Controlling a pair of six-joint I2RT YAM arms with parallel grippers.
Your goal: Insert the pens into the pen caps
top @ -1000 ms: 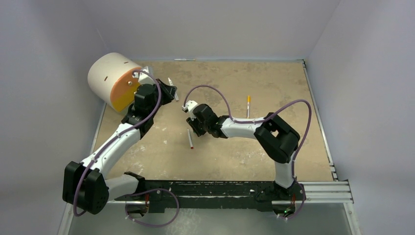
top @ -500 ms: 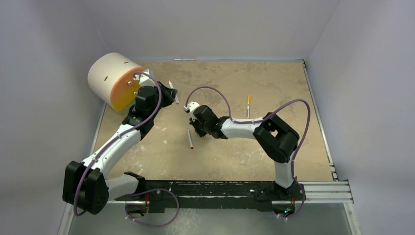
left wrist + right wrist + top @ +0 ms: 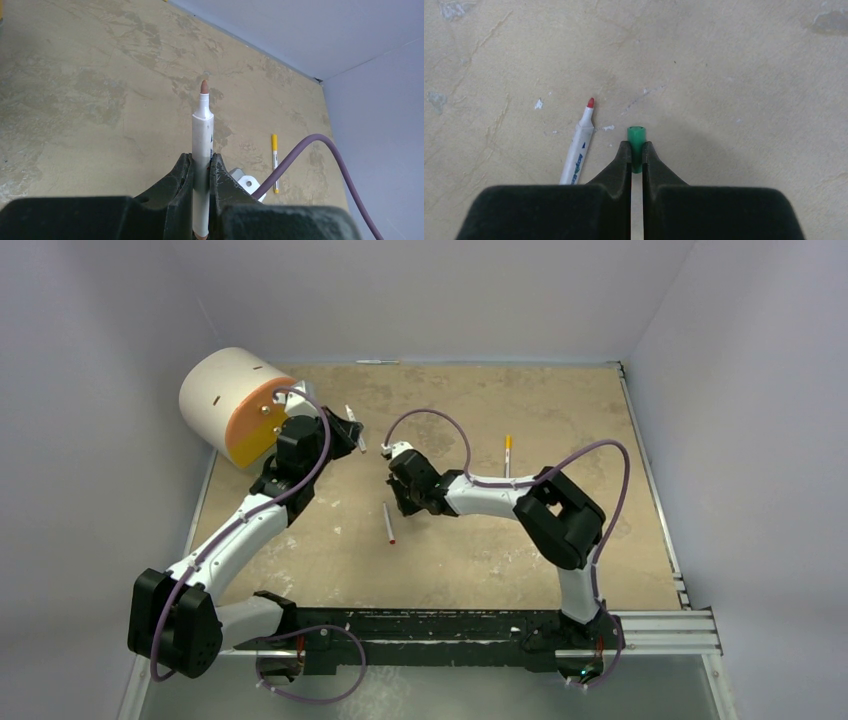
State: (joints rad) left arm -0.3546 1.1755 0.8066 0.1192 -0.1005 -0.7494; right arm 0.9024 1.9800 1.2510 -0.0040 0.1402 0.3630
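My left gripper (image 3: 201, 165) is shut on a white pen (image 3: 202, 145) with a bare brownish tip, held off the table and pointing forward; it shows in the top view (image 3: 352, 425) near the left gripper (image 3: 345, 430). My right gripper (image 3: 636, 150) is shut on a small green cap (image 3: 636, 142), its open end facing away, above the table; in the top view the gripper (image 3: 400, 502) is at centre. A white pen with a red tip (image 3: 578, 152) lies left of it (image 3: 388, 522). A pen with yellow ends (image 3: 508, 456) lies apart (image 3: 274, 161).
A large white cylinder with an orange face (image 3: 232, 405) lies at the back left behind the left arm. Purple cables (image 3: 440, 430) loop over the right arm. Grey walls ring the tan table (image 3: 470, 550). Other caps are not in view.
My right gripper with the green cap has turned slightly, staying in about the same place. The left gripper holds the pen almost still.
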